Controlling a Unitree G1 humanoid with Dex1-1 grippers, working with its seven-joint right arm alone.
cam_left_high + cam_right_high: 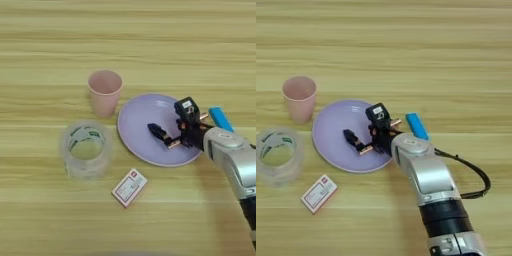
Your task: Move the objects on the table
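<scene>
Fingers spread apart, empty, over the plate; the blue block lies just right, long axis angled away.

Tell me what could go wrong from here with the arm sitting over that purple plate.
The end effector is open and empty over the lavender plate, so dropping lower might press the rim and tip or slide the plate. The blue block lies close beside the forearm; a sideways swing could knock it away. The pink cup stands upright next to the plate's far-left edge, so a shoved plate could topple it.
</scene>
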